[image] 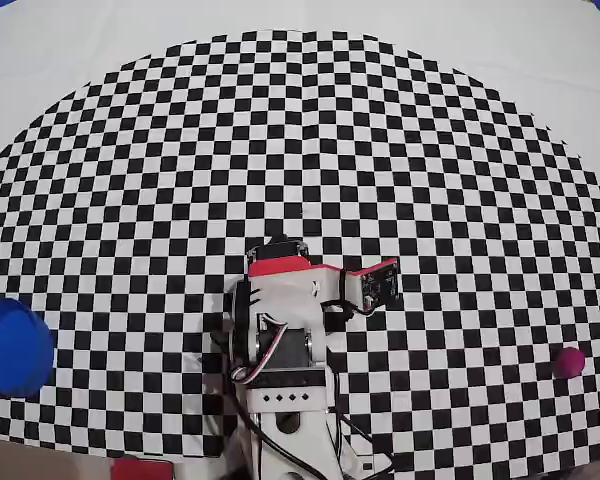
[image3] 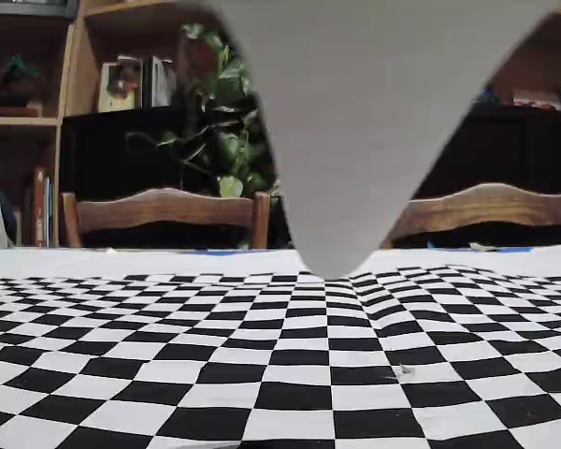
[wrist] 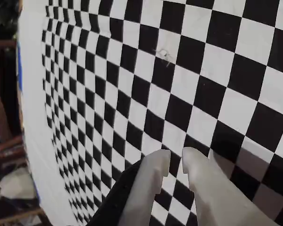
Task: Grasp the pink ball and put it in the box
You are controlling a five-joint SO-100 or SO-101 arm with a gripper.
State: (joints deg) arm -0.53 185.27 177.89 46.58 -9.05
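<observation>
The pink ball [image: 570, 362] lies on the checkered cloth at the right edge of the overhead view, far from the arm [image: 280, 330]. At the far left stands the box [image: 15, 347], a round blue cup. The arm is folded at the bottom centre, between the two and apart from both. In the wrist view my gripper [wrist: 176, 157] hangs over bare checker squares. Its white fingers [wrist: 153, 183] stand almost together with a thin slit, and nothing is between them. Ball and box are out of the wrist view and the fixed view.
A red piece [image: 140, 468] lies at the cloth's front edge, left of the arm's base. In the fixed view a blurred pale shape [image3: 355, 140] hangs from the top centre. Chairs [image3: 168, 210] and shelves stand behind the table.
</observation>
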